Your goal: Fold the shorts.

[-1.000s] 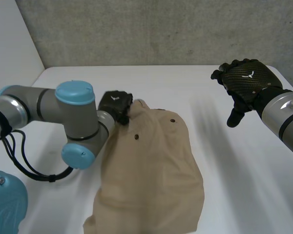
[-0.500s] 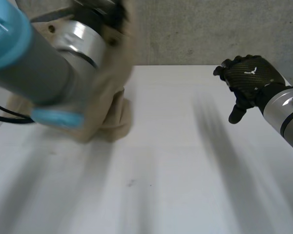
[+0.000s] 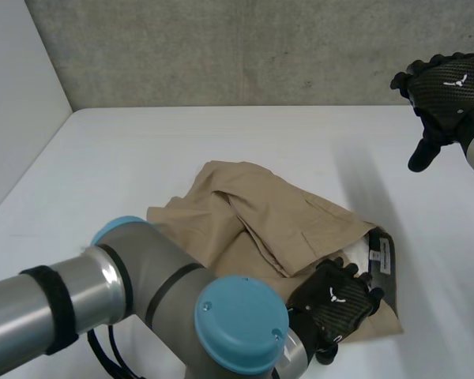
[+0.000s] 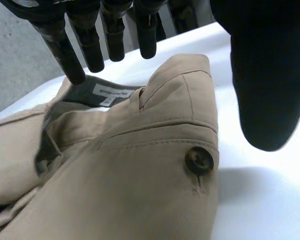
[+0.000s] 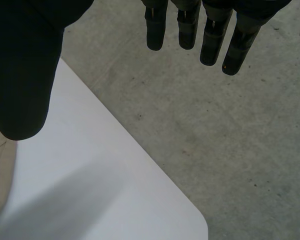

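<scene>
In the head view the beige shorts (image 3: 253, 213) lie rumpled on the white tabletop (image 3: 142, 150). The left hand (image 3: 336, 304) is over their waistband end and the right hand (image 3: 446, 87) is raised well apart. The left wrist view shows its fingers (image 4: 90, 45) straight and released, tips just above the waistband (image 4: 160, 135) by the label (image 4: 111, 92). In the right wrist view the fingers (image 5: 210, 35) hang straight, holding nothing. Likely step: laying out. Next, flatten the cloth before folding.
</scene>
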